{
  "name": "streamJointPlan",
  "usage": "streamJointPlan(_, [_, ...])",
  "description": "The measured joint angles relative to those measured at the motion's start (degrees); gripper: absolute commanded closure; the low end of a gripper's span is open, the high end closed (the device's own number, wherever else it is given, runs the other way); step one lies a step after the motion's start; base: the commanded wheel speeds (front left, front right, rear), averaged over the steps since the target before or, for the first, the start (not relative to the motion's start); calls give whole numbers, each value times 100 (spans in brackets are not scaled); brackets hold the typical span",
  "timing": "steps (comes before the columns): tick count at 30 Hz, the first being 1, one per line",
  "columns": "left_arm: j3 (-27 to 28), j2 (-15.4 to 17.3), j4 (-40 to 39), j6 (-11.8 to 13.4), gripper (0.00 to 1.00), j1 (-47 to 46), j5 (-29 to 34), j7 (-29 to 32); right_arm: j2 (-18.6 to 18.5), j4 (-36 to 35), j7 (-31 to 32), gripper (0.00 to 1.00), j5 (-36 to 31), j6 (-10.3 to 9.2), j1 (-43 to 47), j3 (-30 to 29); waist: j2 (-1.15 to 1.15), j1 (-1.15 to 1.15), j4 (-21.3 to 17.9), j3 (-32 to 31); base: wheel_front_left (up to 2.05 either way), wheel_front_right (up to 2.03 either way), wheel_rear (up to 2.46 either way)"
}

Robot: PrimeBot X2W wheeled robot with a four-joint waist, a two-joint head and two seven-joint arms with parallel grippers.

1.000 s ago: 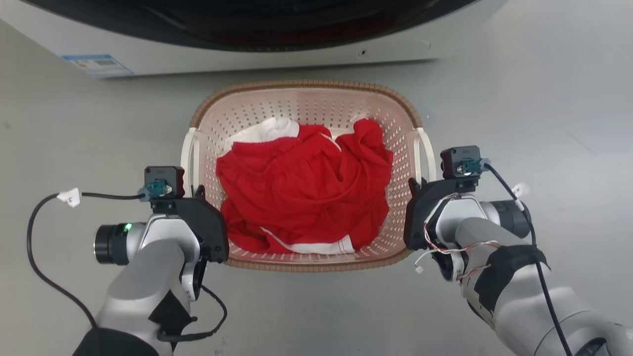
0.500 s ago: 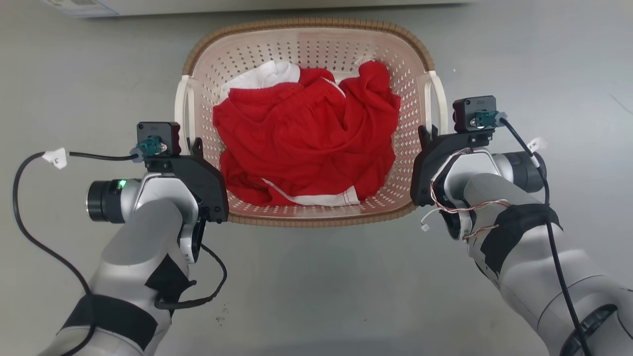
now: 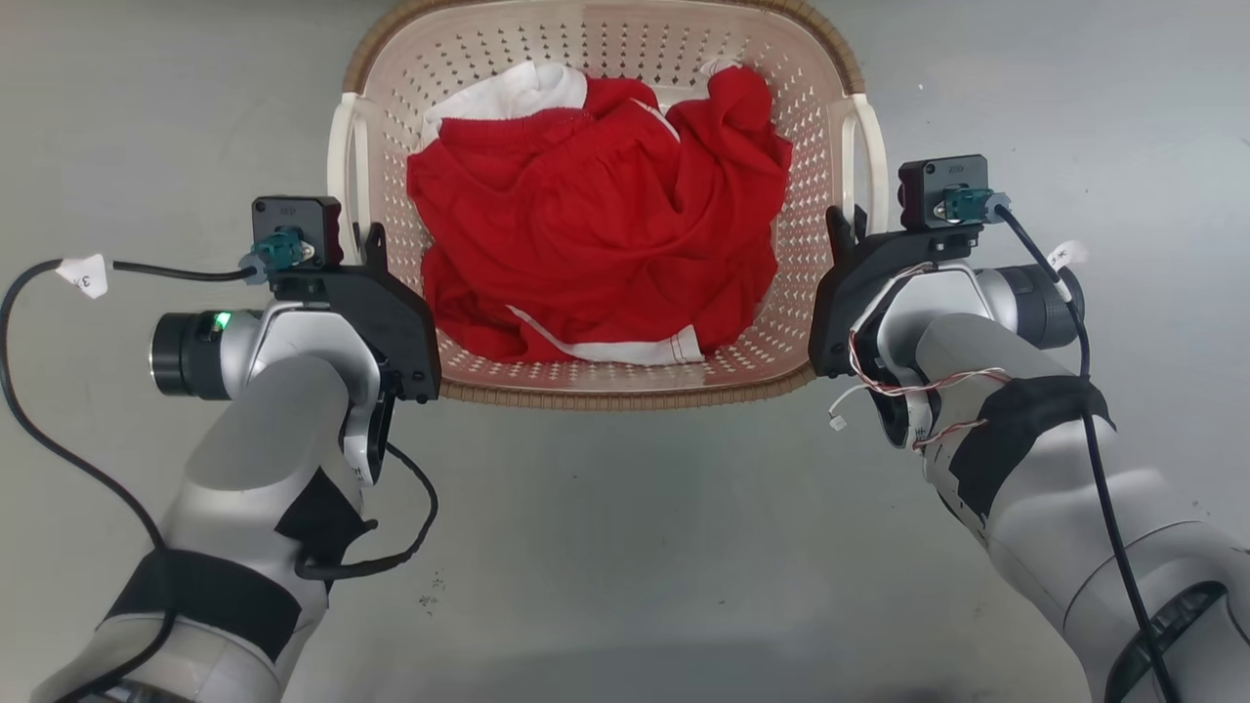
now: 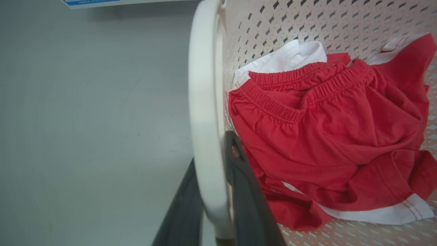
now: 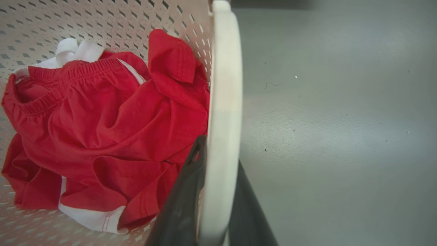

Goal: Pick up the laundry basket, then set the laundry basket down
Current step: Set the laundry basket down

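Evenly is the word for this step. The left gripper (image 4: 212,150) pinches the smooth white plastic handle (image 4: 205,102) on its side of the small oval pale pink-beige plastic laundry basket (image 3: 625,394), with one dark finger outside the loop and one inside against the wall. The right gripper (image 5: 220,152) is clamped the same way on the opposite white handle (image 5: 223,85). The basket sits between the two grippers, just ahead of both wrists; whether its base is clear of the grey floor (image 3: 625,547) I cannot tell.

I judge this to be the end of the set-down, so both arms, now lowered, should open their grippers at one pace. If they tilt it, the rounded handles may slide through the narrow fingers. It should sit flat before either grip lets go.

The walls look thin and stiff, pierced with rows of small holes, and the rim is a brown woven-look band. Just beyond the inner fingers lies a crumpled red fabric garment (image 3: 596,215) with a gathered elastic waistband and white trim. It is soft and light, and rests partly over a white cloth (image 3: 518,93).
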Motion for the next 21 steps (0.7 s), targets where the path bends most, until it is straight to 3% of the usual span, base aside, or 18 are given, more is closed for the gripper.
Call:
streamJointPlan(6, [-31, 3, 37, 0, 100, -60, 48, -126, 5, 26, -104, 100, 0, 0, -51, 0, -1, 0, -40, 113, 0, 0, 0])
streamJointPlan(7, [-35, -1, 46, 0, 100, -68, 49, -146, 5, 29, -119, 91, 0, 0, -52, 1, -1, 0, -43, 119, 0, 0, 0])
streamJointPlan(8, [-41, -4, 57, 0, 100, -79, 49, -148, 5, 36, -142, 66, 0, 0, -52, 5, -1, 0, -44, 124, 0, 0, 0])
streamJointPlan(9, [-45, -7, 68, 0, 85, -90, 51, -163, 5, 40, -147, 54, 0, 0, -52, 11, -1, 0, -45, 127, 0, 0, 0])
streamJointPlan(10, [-54, -7, 78, 0, 54, -97, 71, -186, 5, 44, -153, 51, -1, 0, -52, 21, -1, 0, -47, 130, 0, 0, 0])
streamJointPlan(11, [-64, -4, 97, 4, 15, -108, 125, -199, 5, 49, -164, 40, -13, 0, -52, 32, -1, 0, -48, 132, 0, 0, 0])
streamJointPlan(12, [-66, 5, 118, 9, 3, -121, 158, -201, 5, 54, -197, 30, -48, 0, -51, 44, -1, 0, -50, 133, 0, 0, 0])
streamJointPlan(13, [-67, 19, 132, 10, 0, -135, 158, -227, 4, 58, -203, 11, -70, 0, -51, 52, -1, 0, -51, 135, 0, 0, 0])
streamJointPlan(14, [-67, 31, 142, 10, 0, -146, 158, -238, 1, 69, -216, 0, -85, 0, -51, 53, -1, 0, -53, 136, 0, 0, 0])
streamJointPlan(21, [-80, 33, 222, 9, 0, -149, 158, -291, 0, 110, -297, 0, -92, 1, -42, 80, -1, 0, -51, 104, 0, 0, 0])
